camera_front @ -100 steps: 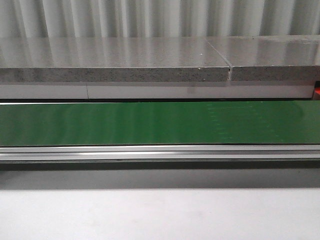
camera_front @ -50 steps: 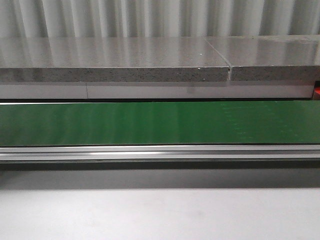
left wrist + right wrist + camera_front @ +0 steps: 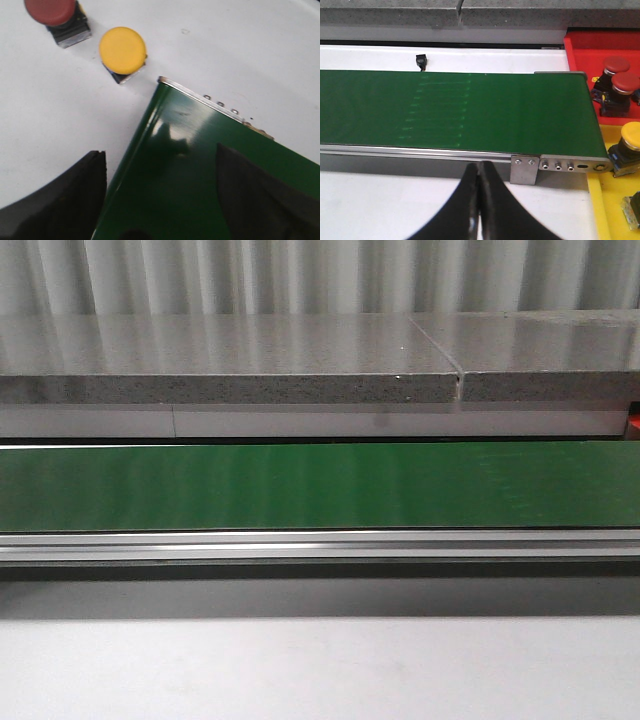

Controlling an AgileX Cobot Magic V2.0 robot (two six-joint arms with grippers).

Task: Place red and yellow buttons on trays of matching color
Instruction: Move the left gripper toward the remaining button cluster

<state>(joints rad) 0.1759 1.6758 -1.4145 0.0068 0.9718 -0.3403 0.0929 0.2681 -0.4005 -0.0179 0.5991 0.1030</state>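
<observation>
In the left wrist view a red button and a yellow button stand on the white table beside the end of the green conveyor belt. My left gripper hangs open over that belt end with nothing between its fingers. In the right wrist view my right gripper is shut and empty, in front of the belt's near rail. Beyond the belt's other end, a red tray holds two red buttons and a yellow tray holds a yellow button. No gripper shows in the front view.
The green belt runs across the front view with a metal rail in front and a grey stone ledge behind. A small black part lies on the white strip behind the belt. A metal bracket caps the belt's end.
Faint dotted marks on the belt's right part have drifted off to the right in the front view; the belt is running. No arm comes into that view.
</observation>
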